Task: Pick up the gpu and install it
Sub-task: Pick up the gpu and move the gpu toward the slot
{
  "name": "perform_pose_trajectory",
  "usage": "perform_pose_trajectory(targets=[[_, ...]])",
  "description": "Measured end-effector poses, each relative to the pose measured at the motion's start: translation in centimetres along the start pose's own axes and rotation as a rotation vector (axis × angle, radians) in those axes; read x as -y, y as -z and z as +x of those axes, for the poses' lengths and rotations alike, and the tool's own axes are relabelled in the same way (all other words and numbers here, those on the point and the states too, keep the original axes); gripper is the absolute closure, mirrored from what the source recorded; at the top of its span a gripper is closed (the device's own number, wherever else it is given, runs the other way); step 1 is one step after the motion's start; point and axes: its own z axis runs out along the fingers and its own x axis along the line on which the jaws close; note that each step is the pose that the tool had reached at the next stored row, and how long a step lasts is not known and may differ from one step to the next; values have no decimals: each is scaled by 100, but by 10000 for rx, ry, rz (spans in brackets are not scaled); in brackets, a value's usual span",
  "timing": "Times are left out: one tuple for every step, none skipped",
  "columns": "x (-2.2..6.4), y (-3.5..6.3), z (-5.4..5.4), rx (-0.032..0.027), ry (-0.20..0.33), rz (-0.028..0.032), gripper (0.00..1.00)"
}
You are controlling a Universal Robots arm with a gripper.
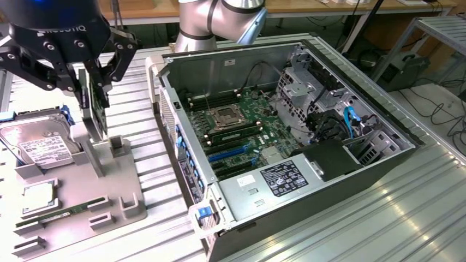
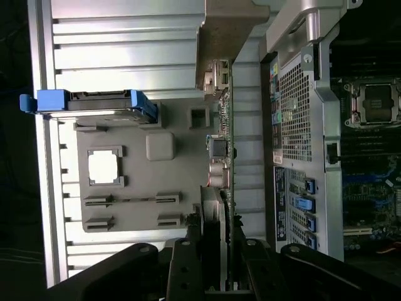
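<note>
Ribbed aluminium bench top (image 1: 407, 218) runs under everything, with shelving and loose cables behind. At the exterior view's far left, a grey fixture tray (image 1: 109, 188) carries a hard drive (image 1: 40, 143) with a white label. A processor chip (image 1: 40, 195) sits below it, and a green memory stick (image 1: 54, 215) lies lower in the frame.

Just right of the drive, the gpu (image 1: 95, 117) stands on edge at an upright post of the tray. The gripper (image 1: 93, 82) sits over it in the upper left of the frame, clamped on the card's top edge with one finger on each face. In the wrist view the card runs straight out from between the fingers (image 2: 182, 266). I cannot tell whether its lower edge is clear of the post.

The hold is on a thin edge near one end, so the long card could probably pivot in the jaws. If it binds in the post, a pull might drag the tray or knock the drive beside it.

Further right, the near wall of the open computer case (image 1: 169, 93) stands between the tray and the motherboard (image 1: 248, 117). A low carry could catch the metal bracket there. The expansion slots (image 1: 229, 154) are narrow and closely spaced. A tilted card pressed down there could jam or damage the contacts.
</note>
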Motion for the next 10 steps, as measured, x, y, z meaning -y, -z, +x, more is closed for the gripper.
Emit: perform_pose_trajectory(targets=[[-1, 18, -1, -1, 0, 1, 72], [-1, 35, -1, -1, 0, 0, 72], [-2, 49, -1, -1, 0, -1, 72], [-2, 61, -2, -1, 0, 0, 72], [-3, 75, -2, -2, 0, 1, 72], [-4, 91, -3, -4, 0, 1, 72], [-4, 108, -3, -3, 0, 1, 72], [-5, 126, -4, -4, 0, 1, 72], [-6, 147, -4, -3, -1, 1, 72], [-7, 178, -5, -4, -1, 1, 72]])
